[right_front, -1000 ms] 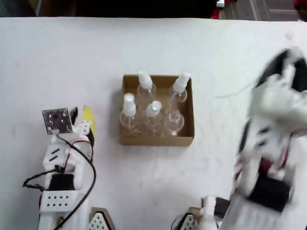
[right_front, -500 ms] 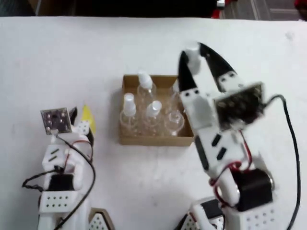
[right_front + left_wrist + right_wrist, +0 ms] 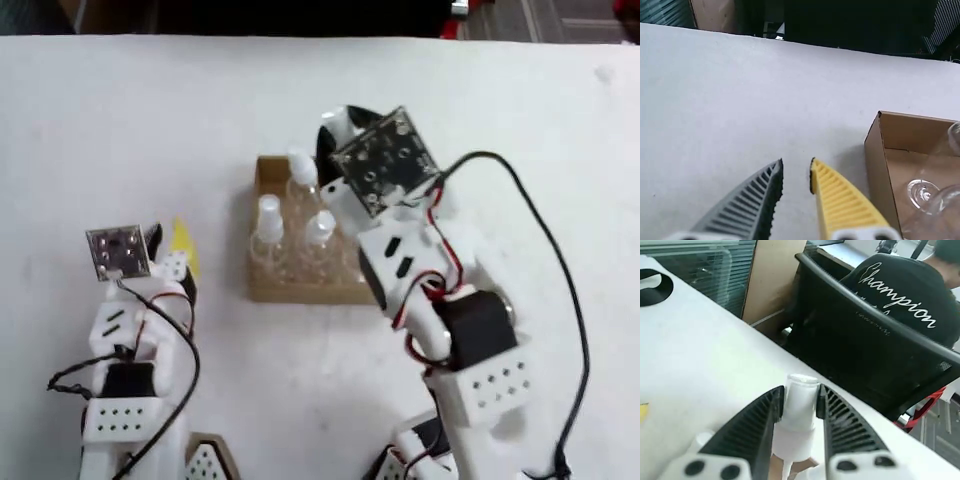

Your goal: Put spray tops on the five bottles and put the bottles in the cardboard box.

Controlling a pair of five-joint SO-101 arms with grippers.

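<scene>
**A:** How far along is the job?

**B:** A cardboard box (image 3: pixel 262 288) sits in the middle of the bench (image 3: pixel 150 100). Three clear bottles (image 3: pixel 303 178) stand in it, each with a white spray top fitted. The right arm (image 3: pixel 440 300) leans over the right side of the box and hides what stands there, so I cannot count all five.

**A:** Is anything being carried?

**B:** Yes. The right jaws are clamped on one more spray top (image 3: pixel 799 410), held up over the far side of the box. My reading is that at least one bottle has no top yet, so fitting this one is the main step left.

**A:** Which way does that top point?

**B:** Its long axis runs in line with the jaws. The flat capped end lies toward the jaw tips and the wider collar toward the wrist, with what looks like a thin stem below the collar. The bottles I can see in the box stand upright, tops uppermost.

**A:** And the other arm?

**B:** The left arm (image 3: pixel 130 330) rests on the bench to the left of the box. The left jaws, one grey and one yellow, are a small gap apart and hold nothing, with a corner of the box near their tips
</scene>
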